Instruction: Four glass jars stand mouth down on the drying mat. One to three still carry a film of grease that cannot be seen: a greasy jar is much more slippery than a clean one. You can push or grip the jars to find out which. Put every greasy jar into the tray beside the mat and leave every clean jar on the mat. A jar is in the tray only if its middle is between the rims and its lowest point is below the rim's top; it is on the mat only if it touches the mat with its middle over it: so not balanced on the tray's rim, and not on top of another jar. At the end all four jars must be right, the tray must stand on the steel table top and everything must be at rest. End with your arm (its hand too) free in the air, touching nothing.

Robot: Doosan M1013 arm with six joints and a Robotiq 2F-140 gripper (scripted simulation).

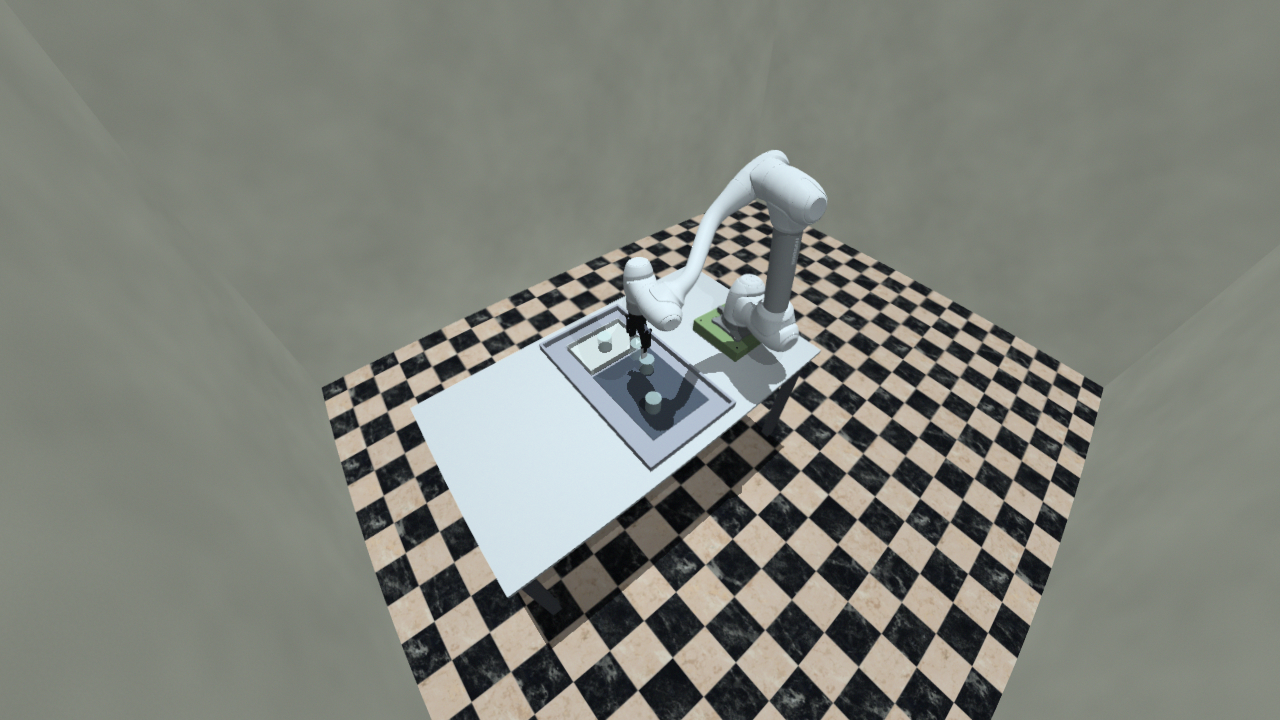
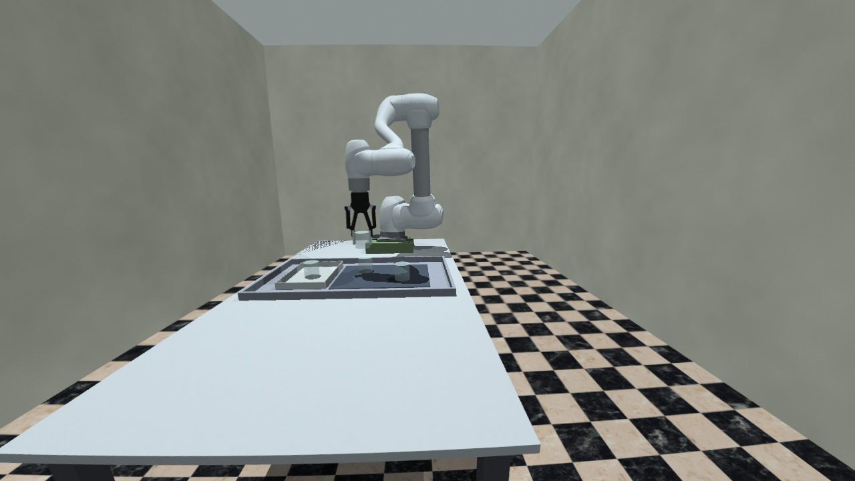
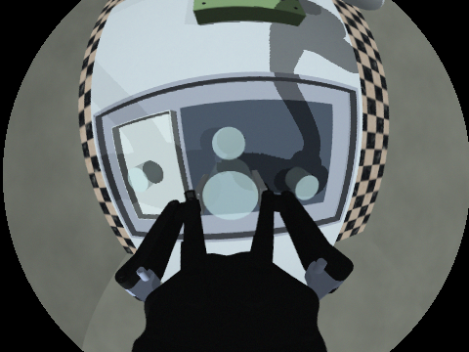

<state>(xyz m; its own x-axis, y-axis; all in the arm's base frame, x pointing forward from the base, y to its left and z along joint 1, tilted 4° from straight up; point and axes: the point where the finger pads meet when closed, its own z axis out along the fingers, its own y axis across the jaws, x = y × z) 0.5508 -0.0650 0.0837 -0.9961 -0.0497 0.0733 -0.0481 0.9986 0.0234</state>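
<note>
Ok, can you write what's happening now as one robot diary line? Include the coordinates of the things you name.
claw [image 1: 639, 345] [image 2: 362, 236] [image 3: 231, 180]: shut on a jar [image 2: 362, 240] [image 3: 231, 196], lifted | tray [image 1: 590, 369] [image 2: 300, 286] [image 3: 143, 216]: one jar [image 1: 605, 342] [image 2: 311, 268] [image 3: 139, 179] | mat [image 1: 617, 386] [image 2: 347, 278] [image 3: 264, 117]: two jars | grease: cannot tell

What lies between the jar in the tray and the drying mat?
Between the jar and the drying mat is the tray's rim, with a narrow pale strip beyond it, clearest in the wrist view.

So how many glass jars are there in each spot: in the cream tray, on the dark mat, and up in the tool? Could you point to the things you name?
In the cream tray [image 1: 588, 368] [image 2: 300, 286] [image 3: 175, 142]: 1
On the dark mat [image 1: 617, 398] [image 2: 349, 282] [image 3: 264, 122]: 2
Held in the tool [image 1: 640, 340] [image 2: 361, 235] [image 3: 231, 180]: 1
Total glass jars: 4
</note>
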